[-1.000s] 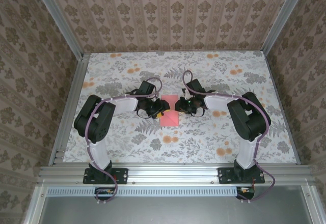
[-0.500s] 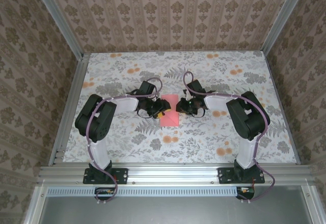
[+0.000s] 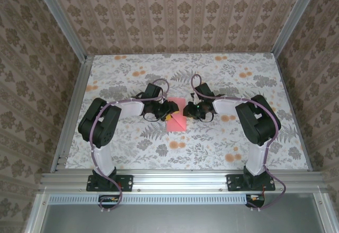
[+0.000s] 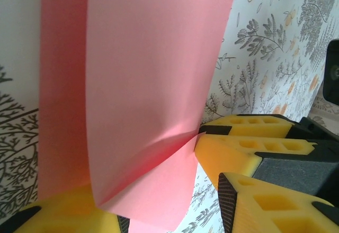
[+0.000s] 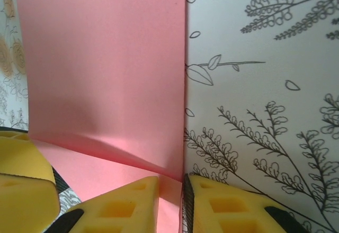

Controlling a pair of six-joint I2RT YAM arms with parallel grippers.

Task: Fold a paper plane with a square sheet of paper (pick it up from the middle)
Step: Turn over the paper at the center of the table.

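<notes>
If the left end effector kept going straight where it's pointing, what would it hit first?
Almost at once the square sheet of paper, curling up right before the left end effector; beyond it, probably the right end effector pinching the sheet, though depth is unclear.

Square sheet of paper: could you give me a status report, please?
Right gripper shut on the square sheet of paper. Left gripper open, touching it. Nothing obstructing.

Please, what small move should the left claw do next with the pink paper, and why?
Probably close the left claw on the raised flap of the square sheet of paper. The right claw already pinches one edge, while the left fingers stand apart, the flap only draped over one.
</notes>
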